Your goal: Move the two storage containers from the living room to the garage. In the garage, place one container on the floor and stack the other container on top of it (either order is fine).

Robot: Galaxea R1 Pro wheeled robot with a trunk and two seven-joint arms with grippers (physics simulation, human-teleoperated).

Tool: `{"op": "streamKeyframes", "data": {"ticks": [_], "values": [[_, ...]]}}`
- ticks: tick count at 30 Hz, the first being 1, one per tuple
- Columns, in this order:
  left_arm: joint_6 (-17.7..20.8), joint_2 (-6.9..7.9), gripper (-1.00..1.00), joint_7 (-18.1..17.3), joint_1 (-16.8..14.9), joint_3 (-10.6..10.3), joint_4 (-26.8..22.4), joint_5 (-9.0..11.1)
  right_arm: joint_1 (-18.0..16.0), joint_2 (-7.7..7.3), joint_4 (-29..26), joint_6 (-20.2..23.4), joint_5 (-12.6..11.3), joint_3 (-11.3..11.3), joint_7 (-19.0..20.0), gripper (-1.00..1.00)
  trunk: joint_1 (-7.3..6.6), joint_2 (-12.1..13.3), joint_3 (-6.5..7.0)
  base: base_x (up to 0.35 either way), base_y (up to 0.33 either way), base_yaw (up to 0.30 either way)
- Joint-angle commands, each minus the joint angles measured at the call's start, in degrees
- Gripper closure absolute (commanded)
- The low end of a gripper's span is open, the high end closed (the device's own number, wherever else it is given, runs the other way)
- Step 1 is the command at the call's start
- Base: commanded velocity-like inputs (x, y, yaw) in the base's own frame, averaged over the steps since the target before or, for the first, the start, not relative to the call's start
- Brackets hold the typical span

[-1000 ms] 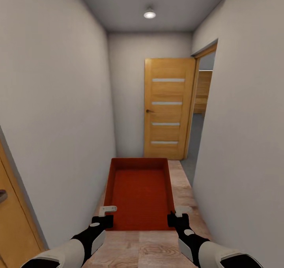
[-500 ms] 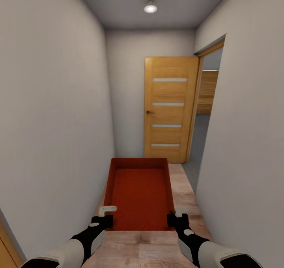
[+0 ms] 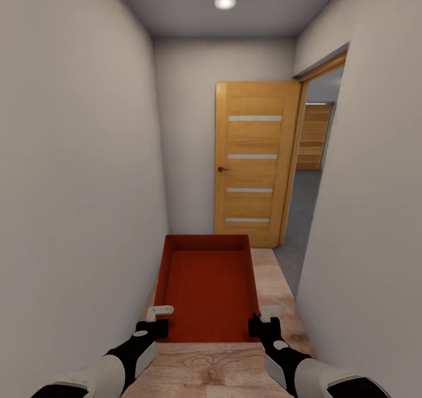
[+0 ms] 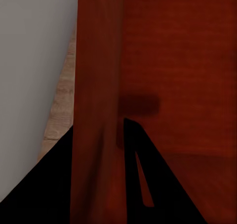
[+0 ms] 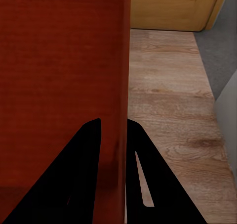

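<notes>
Corridor, wood floor (image 3: 275,292). Red bin (image 3: 206,286) carried level ahead of trunk; left hand (image 3: 153,323) pinches its left wall, right hand (image 3: 265,323) its right wall. Wooden door (image 3: 253,162) ahead

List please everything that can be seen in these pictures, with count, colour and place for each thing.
storage container: one, orange-red, open top, held in front of the robot between both grippers, above the wood floor.
wooden door: one, honey-coloured with four pale strips, at the corridor's far end.
doorway: one, wood-framed, in the wall on the right, beside the door; dark grey floor and wooden planks beyond it.
wood floor: one, light plank, along the corridor.
walls: pale grey, on both sides and at the end.
ceiling lamp: one, white, round, overhead.
left gripper: one, black, clamped on the container's left wall.
right gripper: one, black, clamped on the container's right wall.
</notes>
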Motion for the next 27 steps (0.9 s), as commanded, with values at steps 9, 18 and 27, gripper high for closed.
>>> {"op": "streamKeyframes", "data": {"ticks": [9,18,27], "values": [[-0.26,0.07,1.0,1.18,-0.06,3.01,0.17,0.72,-0.08,-0.12,0.09,-0.52,-1.54,0.98,-0.08,1.0,0.05,-0.04,-0.02,0.323,0.0,0.0],[-0.26,0.11,1.0,1.18,-0.06,3.01,0.17,0.72,-0.07,-0.12,0.08,-0.52,-1.54,0.98,-0.08,1.0,0.05,-0.04,-0.02,0.323,0.0,0.0],[-0.26,0.12,1.0,1.18,-0.06,3.01,0.17,0.72,-0.07,-0.12,0.1,-0.52,-1.54,0.98,-0.08,1.0,0.05,-0.04,-0.02,0.323,0.0,0.0]]}}
